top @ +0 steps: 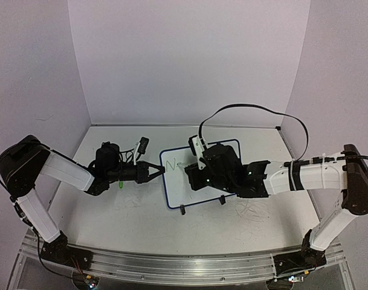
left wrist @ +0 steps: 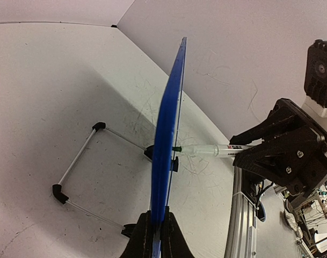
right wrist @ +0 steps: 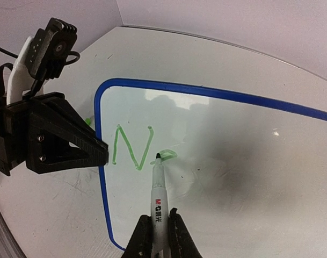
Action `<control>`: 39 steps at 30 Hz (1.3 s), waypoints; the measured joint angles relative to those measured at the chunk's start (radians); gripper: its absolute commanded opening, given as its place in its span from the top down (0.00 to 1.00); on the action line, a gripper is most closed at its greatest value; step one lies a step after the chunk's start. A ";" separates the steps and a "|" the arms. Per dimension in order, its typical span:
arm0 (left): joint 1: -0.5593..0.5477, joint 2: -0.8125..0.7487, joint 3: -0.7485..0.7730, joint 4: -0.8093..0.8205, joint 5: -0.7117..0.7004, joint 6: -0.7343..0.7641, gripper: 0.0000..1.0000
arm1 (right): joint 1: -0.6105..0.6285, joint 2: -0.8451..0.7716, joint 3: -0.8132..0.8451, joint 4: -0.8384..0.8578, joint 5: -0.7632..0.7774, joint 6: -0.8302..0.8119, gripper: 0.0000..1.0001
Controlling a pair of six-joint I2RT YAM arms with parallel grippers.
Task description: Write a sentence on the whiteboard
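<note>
Our right gripper (right wrist: 158, 228) has its jaws pressed onto the marker (right wrist: 158, 185). Just ahead of them the tip touches the whiteboard (right wrist: 233, 177), partway through a second letter. Left of the tip stands a green N, so the sentence (right wrist: 132, 149) is barely begun. Farther left, our left gripper (right wrist: 103, 153) pinches the board's blue rim. Next, we judge, comes closing this loop with light, even pressure while the left braces the board.

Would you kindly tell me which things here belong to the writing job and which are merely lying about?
In use: whiteboard, green writing, marker in the right tool, left tool clamping the board's edge.
Lying about: grey scribbles on the tabletop, black cable.
</note>
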 measured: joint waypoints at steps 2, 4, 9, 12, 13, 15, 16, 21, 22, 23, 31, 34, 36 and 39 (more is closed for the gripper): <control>0.000 0.000 0.000 0.000 0.000 0.000 1.00 | 0.000 0.000 -0.001 0.000 -0.002 0.003 1.00; 0.000 0.000 0.000 0.000 0.000 0.000 1.00 | 0.000 0.000 -0.003 0.001 -0.004 0.005 1.00; 0.000 0.000 0.000 0.000 0.000 0.000 1.00 | 0.000 0.000 -0.010 0.001 -0.014 0.010 1.00; 0.000 0.000 0.000 0.000 -0.001 0.000 1.00 | 0.000 0.000 -0.014 0.001 -0.021 0.012 1.00; 0.000 0.000 0.000 -0.001 -0.001 0.000 1.00 | 0.000 0.000 -0.017 0.001 -0.023 0.013 1.00; 0.000 0.000 0.000 -0.001 -0.001 0.000 1.00 | 0.000 0.000 -0.020 0.001 -0.025 0.015 1.00; 0.000 0.000 0.000 -0.001 -0.001 0.000 1.00 | 0.000 0.000 -0.022 0.002 -0.026 0.016 1.00; 0.000 0.000 0.000 -0.002 -0.001 0.000 1.00 | 0.000 -0.004 -0.032 0.005 -0.025 0.023 1.00; 0.000 0.000 0.000 -0.001 -0.001 0.000 1.00 | 0.001 -0.006 -0.037 0.004 -0.022 0.025 1.00; 0.000 0.000 0.000 -0.001 -0.001 0.000 1.00 | 0.002 -0.009 -0.042 0.003 -0.019 0.026 1.00; 0.000 0.000 0.000 -0.001 -0.001 0.000 1.00 | 0.003 -0.019 -0.049 -0.002 0.010 0.031 1.00; 0.000 0.000 0.000 -0.001 -0.001 -0.001 1.00 | 0.003 -0.021 -0.049 -0.002 0.025 0.031 1.00; 0.000 0.000 0.000 -0.001 -0.002 -0.001 1.00 | 0.003 -0.021 -0.049 -0.002 0.030 0.031 1.00; 0.000 0.000 0.000 -0.001 -0.002 -0.001 1.00 | 0.005 -0.021 -0.049 -0.002 0.034 0.030 1.00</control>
